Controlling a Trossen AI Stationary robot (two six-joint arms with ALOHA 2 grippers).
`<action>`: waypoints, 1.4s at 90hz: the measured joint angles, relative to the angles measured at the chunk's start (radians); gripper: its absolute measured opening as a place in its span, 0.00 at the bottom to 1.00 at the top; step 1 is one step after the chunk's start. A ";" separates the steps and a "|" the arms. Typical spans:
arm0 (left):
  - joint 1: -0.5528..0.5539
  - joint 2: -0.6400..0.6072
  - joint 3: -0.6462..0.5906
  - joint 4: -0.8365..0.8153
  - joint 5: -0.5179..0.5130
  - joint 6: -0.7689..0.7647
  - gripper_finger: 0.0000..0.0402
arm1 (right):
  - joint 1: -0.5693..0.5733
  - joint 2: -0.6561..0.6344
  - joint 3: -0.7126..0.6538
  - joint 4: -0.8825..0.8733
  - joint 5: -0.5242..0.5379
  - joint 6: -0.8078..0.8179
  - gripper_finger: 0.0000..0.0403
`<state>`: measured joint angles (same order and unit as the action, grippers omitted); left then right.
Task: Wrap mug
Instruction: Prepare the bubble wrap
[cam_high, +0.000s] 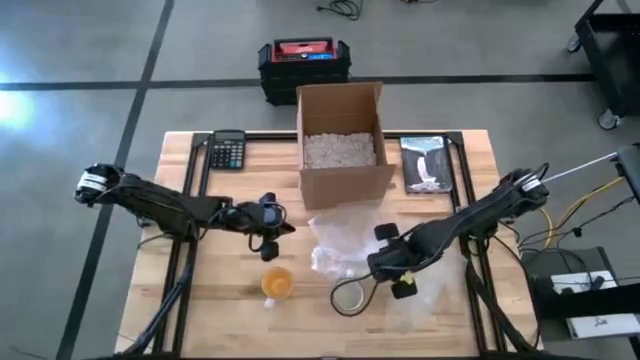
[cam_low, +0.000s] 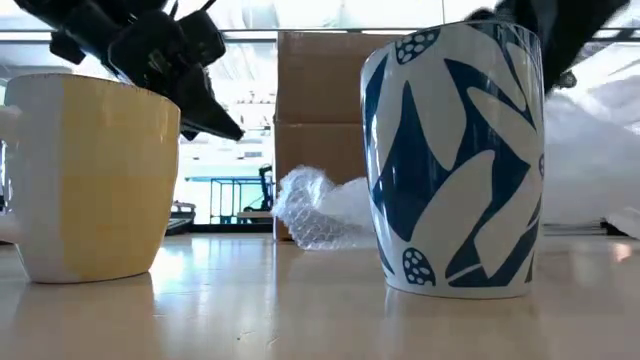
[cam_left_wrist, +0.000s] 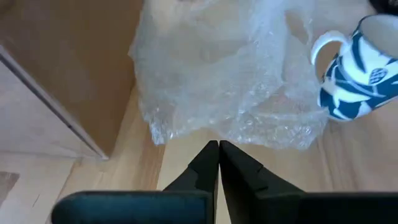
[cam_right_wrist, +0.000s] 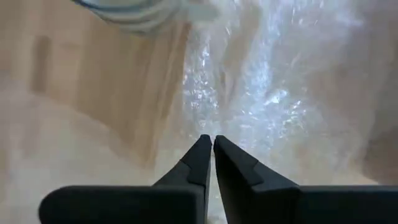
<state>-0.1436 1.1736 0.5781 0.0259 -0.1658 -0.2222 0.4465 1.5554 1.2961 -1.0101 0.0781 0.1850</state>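
Left of frame, high view: left gripper, at the end of an arm reaching in from the left edge; fingers together, holding nothing, as the left wrist view confirms.

Just below it: yellow mug, upright on the wooden table, untouched.

Centre, upper: open cardboard box of pale filler, with a calculator to its left and a booklet to its right.

Centre, lower: crumpled bubble wrap, spread below the box; the blue-patterned mug stands upright at the sheet's lower edge, mouth up, long axis vertical.

Right of centre: right gripper, fingers together and empty, low over the wrap, with the patterned mug just to its lower left.

Relation for the coming move: the patterned mug lies between the grippers, nearer the right one; the wrap lies right of the left gripper. Judged: mug not yet wrapped.
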 joint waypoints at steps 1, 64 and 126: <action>0.000 -0.002 0.000 -0.001 0.000 0.000 0.00 | 0.000 -0.003 0.002 -0.001 0.001 -0.002 0.01; 0.000 -0.029 0.194 -0.006 0.000 0.120 0.02 | -0.195 -0.061 0.173 0.142 0.345 -0.265 0.00; 0.003 0.285 0.434 -0.111 -0.003 0.082 0.63 | -0.223 -0.038 0.176 0.269 0.402 -0.343 0.00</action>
<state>-0.1406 1.4583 1.0124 -0.0856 -0.1692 -0.1401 0.2237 1.5169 1.4720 -0.7416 0.4801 -0.1577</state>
